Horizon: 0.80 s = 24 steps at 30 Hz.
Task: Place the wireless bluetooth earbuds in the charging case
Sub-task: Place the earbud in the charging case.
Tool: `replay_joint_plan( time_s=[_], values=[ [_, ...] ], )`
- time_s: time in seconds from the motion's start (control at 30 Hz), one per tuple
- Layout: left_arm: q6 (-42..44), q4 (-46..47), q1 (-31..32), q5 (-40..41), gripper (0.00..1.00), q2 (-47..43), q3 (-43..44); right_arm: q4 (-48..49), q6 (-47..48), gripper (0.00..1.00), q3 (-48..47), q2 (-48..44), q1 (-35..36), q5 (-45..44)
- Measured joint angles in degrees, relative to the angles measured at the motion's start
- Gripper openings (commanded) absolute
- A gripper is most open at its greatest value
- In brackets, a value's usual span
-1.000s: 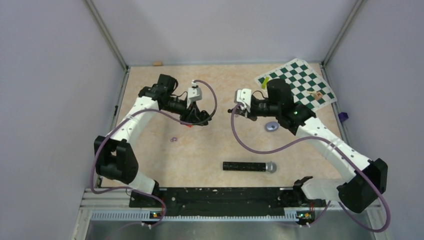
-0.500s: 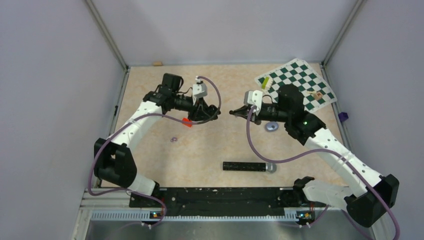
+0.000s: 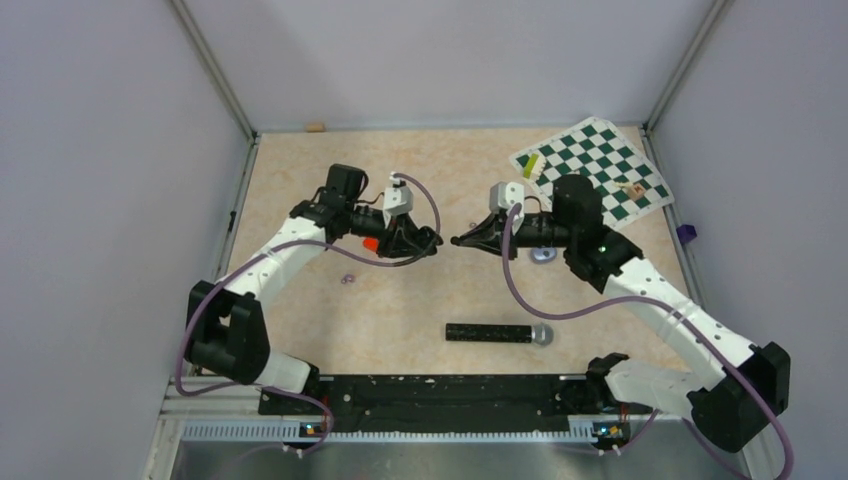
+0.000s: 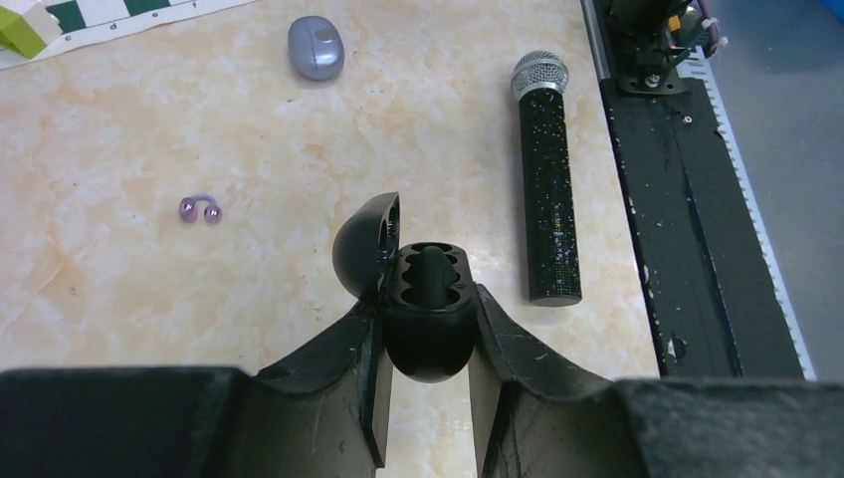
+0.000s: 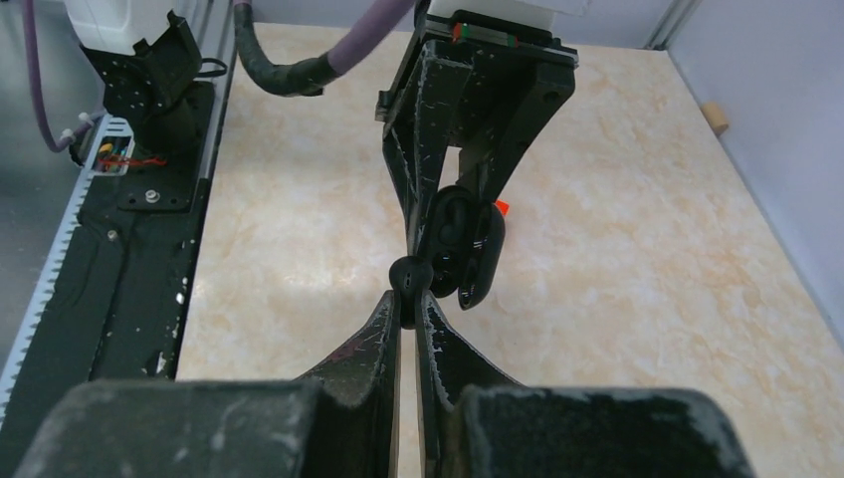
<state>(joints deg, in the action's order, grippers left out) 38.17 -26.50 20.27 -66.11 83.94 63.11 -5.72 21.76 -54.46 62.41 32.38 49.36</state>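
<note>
**Earbud meets case, above the table (image 4: 119, 289).** The left gripper (image 3: 432, 241) is clamped tight on the sides of the charging case (image 4: 428, 344). It holds the case in the air beyond the microphone (image 4: 547, 189), on the side away from the arm bases, with the lid swung back and the sockets showing. Facing it, the right gripper (image 5: 410, 299) has its fingers drawn almost together and pinches one earbud (image 5: 410, 273) at the very tips, just short of the case's open mouth.

The step in hand appears to be seating this earbud. Whether the other one already sits inside cannot be made out.

The next move likely calls for a short, straight advance with the bud lined up over a free socket. The left gripper must hold the case steady, and the right should release only once the bud is down. A slight offset could catch the rim or flick the bud loose.
</note>
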Motion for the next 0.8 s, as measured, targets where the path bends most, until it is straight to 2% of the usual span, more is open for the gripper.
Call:
replay_joint_plan(
  time_s=[0.3, 0.8],
  values=[
    [-2.6, 4.6, 0.0, -0.7, 0.0, -6.3, -3.4, 4.5, -4.5, 0.05, 1.6, 0.8, -0.1, 1.8],
    [-5.2, 8.7, 1.6, -0.9, 0.0, -6.6, -4.9, 12.4, -10.4, 0.05, 5.5, 3.6, -0.4, 3.6]
  ],
)
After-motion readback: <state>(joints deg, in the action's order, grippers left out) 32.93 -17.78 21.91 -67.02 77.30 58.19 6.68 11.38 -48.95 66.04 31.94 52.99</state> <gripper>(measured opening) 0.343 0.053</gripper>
